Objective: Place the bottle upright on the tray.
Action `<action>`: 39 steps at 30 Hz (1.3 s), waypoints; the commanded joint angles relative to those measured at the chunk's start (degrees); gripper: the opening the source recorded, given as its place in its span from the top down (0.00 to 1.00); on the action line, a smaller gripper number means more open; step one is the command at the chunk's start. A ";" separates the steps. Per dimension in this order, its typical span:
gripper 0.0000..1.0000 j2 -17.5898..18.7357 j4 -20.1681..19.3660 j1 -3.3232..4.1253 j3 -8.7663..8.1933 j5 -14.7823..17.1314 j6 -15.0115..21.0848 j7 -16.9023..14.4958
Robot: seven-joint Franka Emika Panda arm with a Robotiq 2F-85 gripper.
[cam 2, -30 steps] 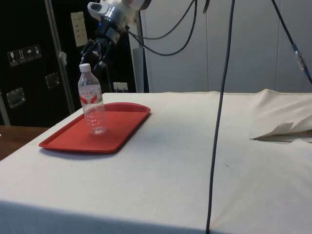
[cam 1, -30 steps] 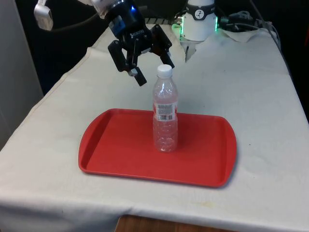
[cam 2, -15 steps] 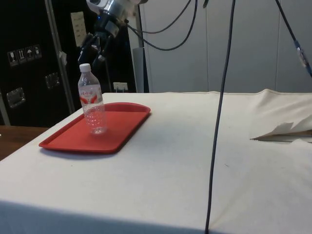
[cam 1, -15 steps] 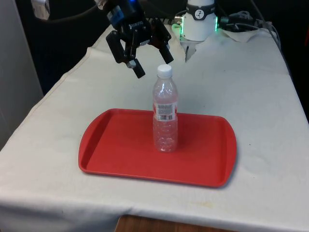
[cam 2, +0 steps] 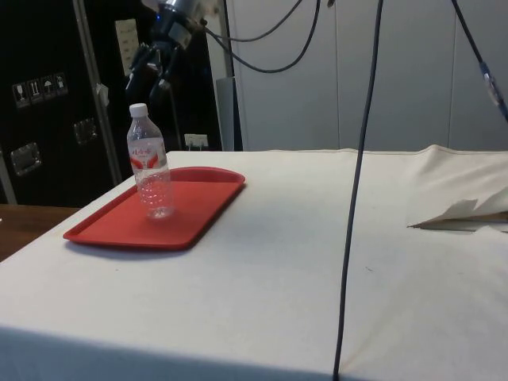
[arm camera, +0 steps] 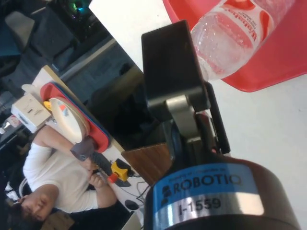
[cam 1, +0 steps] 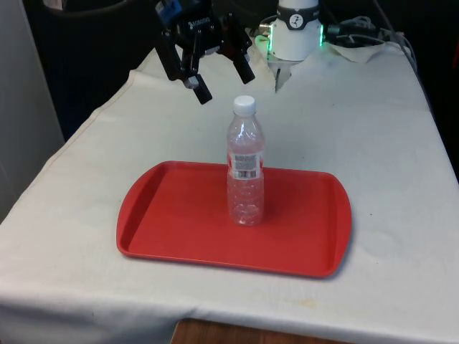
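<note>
Bottle (cam 1: 245, 165) stands upright near the middle of the red tray (cam 1: 165, 215), cap up, resting on its own base, so the placing looks done. Tool (cam 1: 215, 73) hangs above and behind the bottle, fingers spread wide and holding nothing, well clear so it cannot tip it. Tray lies on the white-clothed surface (cam 1: 373, 129).

Worktop (cam 2: 333, 262): I see white cloth, creased at my 3 o'clock.
Cabinets (cam 2: 48, 103): dark, at my 10 o'clock in the side view.
Wall (cam 2: 413, 71): pale panels behind.
Cable (cam 2: 357, 182): hangs down.
</note>
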 commanded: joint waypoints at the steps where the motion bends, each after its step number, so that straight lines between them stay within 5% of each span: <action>1: 0.00 -0.23 0.11 0.40 -0.46 -1.49 -0.11 1.15; 3: 0.00 -0.17 0.11 0.00 0.00 -0.69 -0.06 0.52; 4: 0.00 -0.46 0.40 0.46 -0.46 -2.46 -0.23 1.83; 10: 0.00 -0.52 0.92 0.17 -0.06 -2.98 -0.23 2.18; 18: 0.00 -1.15 2.01 0.74 -0.52 -7.22 -1.03 5.27; 19: 0.00 -1.09 1.95 0.34 -0.11 -6.19 -0.86 4.53; 26: 0.00 -1.38 2.98 0.97 -0.57 -9.74 -1.60 7.10; 27: 0.00 -1.20 3.09 0.52 -0.11 -8.82 -1.49 6.42; 28: 0.00 -1.43 3.09 1.03 -0.57 -10.08 -1.66 7.39; 35: 0.00 -1.66 3.84 1.26 -0.46 -12.66 -2.18 9.00; 36: 0.00 -1.60 3.84 0.86 -0.11 -11.63 -2.18 8.31; 39: 0.00 -1.72 3.95 1.49 -0.52 -13.58 -2.18 9.28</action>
